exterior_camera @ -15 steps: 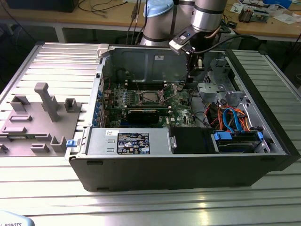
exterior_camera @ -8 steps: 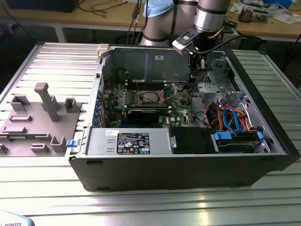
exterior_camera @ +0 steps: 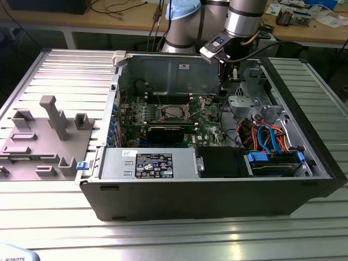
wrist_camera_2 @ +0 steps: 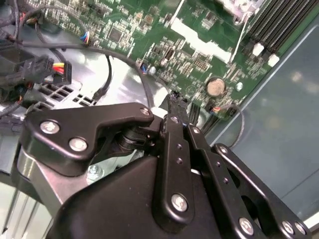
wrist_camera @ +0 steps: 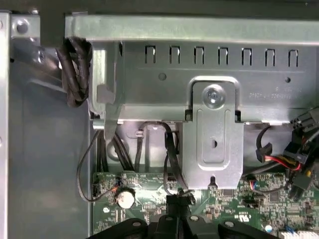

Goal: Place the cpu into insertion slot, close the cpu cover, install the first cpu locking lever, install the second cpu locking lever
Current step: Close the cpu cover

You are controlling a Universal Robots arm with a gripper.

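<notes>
Ext. view's left: 1 grey fixture tray [exterior_camera: 38,144]. Centre: 1 open PC case [exterior_camera: 217,190] holding 1 green board [exterior_camera: 209,130], 1 black card [exterior_camera: 166,132], 1 PSU [exterior_camera: 155,165]. Insertion slot [exterior_camera: 161,113] mid-board, grey square inside, prob. the cpu [exterior_camera: 173,112]. Right: gripper [exterior_camera: 223,91], fingers closed together, by board edge, well apart from slot.

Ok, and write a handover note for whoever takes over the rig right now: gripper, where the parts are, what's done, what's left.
Gripper: shut, low inside the open computer case, tips close to the edge of the motherboard. It holds nothing.
Insertion slot: mid-board, apart from the gripper, toward the exterior view's left of it.
Done: none of the four steps can be confirmed; the slot's detail is too small to read.
Left: treat all four steps as unconfirmed.
</notes>
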